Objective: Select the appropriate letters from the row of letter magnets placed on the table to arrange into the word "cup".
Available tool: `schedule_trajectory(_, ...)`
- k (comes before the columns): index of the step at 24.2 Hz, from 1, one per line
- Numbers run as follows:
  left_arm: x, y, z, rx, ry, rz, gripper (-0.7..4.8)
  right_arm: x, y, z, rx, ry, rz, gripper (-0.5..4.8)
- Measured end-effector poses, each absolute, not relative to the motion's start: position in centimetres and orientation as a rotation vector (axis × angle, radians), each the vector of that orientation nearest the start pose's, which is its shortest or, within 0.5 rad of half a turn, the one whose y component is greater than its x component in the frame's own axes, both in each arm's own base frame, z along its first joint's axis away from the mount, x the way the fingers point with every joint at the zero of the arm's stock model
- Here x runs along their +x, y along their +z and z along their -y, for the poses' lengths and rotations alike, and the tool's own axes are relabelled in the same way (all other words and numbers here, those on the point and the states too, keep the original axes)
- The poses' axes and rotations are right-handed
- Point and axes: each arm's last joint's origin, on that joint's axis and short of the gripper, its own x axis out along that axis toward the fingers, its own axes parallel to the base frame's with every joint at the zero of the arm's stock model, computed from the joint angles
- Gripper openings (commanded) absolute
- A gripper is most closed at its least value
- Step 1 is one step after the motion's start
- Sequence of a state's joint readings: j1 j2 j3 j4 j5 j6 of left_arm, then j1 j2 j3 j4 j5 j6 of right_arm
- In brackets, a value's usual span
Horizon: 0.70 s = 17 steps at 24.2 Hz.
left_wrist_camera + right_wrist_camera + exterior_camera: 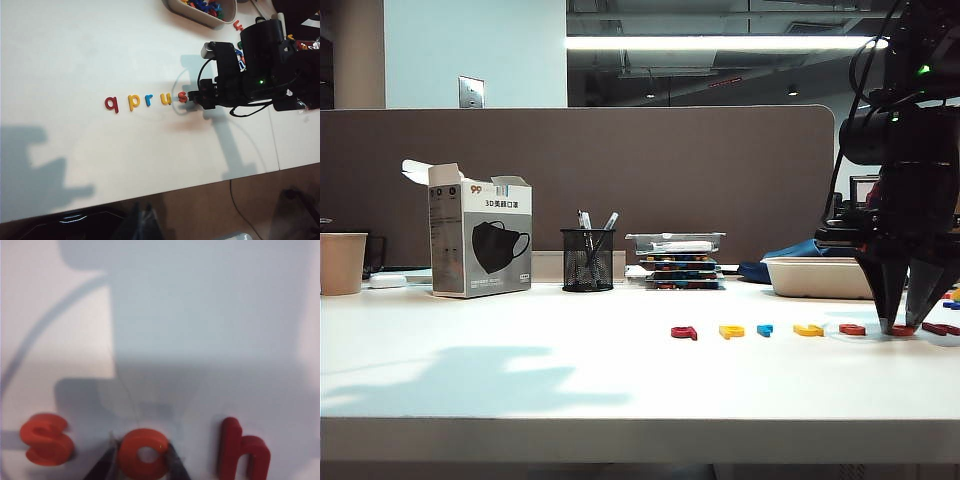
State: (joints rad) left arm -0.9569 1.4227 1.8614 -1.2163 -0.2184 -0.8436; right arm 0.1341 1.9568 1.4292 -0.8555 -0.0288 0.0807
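Exterior view: You see a wide white counter [520, 370] backed by a brown partition panel [620, 150], with a lit ceiling strip above it. Take the mesh pen cup [588, 260] as your landmark. A face-mask box [480, 240] stands to its left, a paper cup [342, 262] further left, a stack of trays [678, 260] just to its right and a pale tub [815, 277] beyond. The row of letter magnets [765, 330] lies nearer the counter's front edge than the pen cup and off to its right. The right gripper [903, 318] points down at the far right end of that row, fingertips at counter level around an orange-red letter [903, 329].

Left wrist view: The row reads q [111, 104], p [133, 102], r [148, 99], u [165, 99], then s [183, 97], on bare white counter, with the black right arm [260, 75] directly past the s. The tub of spare letters [202, 10] sits at the counter's far side. The left gripper is visible as blurred dark fingertips at the bottom edge, closed and empty.

Right wrist view: The right gripper [142, 460] is partly open, one dark fingertip [102, 465] against each side of the orange-red c [142, 452]. The c rests on the counter between an orange-red s [45, 437] and a red h [242, 450].
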Motion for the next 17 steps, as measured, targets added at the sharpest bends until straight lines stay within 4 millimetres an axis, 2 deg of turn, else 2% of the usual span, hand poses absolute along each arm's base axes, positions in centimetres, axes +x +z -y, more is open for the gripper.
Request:
schedule_trajectory(9, 14.7, 45.6, 19.7, -0.337, -0.367, -0.887, -0.05, 37.8, 18.9, -5.2, -0.005, 0.081, -1.374, 1.06)
schedule_trajectory(17, 14.7, 45.6, 19.7, -0.337, -0.367, -0.887, -0.05, 36.4, 23.0, -5.0, 0.024, 0.099, -1.287, 1.06)
